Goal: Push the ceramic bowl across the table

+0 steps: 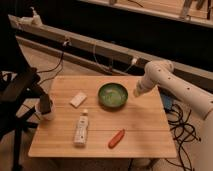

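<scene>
The green ceramic bowl sits upright on the light wooden table, toward the far middle. My gripper is at the end of the white arm that comes in from the right. It hangs just right of the bowl's rim, well above the tabletop, near the bowl but not touching it.
A white block lies left of the bowl. A white tube and a red-orange object lie near the front. A small white cup with a dark object stands at the left edge. Cables and a rail run behind the table.
</scene>
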Controlling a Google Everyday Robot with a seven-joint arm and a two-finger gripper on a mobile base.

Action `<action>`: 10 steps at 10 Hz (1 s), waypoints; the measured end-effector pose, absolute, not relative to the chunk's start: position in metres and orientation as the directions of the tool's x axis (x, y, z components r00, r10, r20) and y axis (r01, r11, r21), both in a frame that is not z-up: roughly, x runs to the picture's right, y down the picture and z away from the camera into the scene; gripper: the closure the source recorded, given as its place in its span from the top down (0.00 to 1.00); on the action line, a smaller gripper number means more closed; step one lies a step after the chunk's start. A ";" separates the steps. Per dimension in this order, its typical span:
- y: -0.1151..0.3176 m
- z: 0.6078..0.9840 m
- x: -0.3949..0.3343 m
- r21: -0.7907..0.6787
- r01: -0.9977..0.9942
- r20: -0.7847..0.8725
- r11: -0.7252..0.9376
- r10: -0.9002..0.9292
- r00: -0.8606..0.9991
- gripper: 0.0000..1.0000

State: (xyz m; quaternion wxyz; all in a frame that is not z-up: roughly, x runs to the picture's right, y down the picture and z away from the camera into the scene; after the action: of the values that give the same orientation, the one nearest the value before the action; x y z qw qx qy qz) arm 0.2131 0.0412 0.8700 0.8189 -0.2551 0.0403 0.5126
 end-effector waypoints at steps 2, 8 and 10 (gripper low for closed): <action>0.048 0.864 0.218 -0.382 -0.851 -0.322 0.360 0.812 0.488 0.16; 0.058 0.904 0.213 -0.439 -0.864 -0.376 0.247 0.823 0.426 0.00; 0.064 0.919 0.207 -0.458 -0.861 -0.398 0.223 0.814 0.423 0.00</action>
State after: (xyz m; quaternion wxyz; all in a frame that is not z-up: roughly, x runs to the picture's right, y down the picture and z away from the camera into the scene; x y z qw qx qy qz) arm 0.2065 0.0637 0.9194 0.7812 -0.3180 0.0367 0.5359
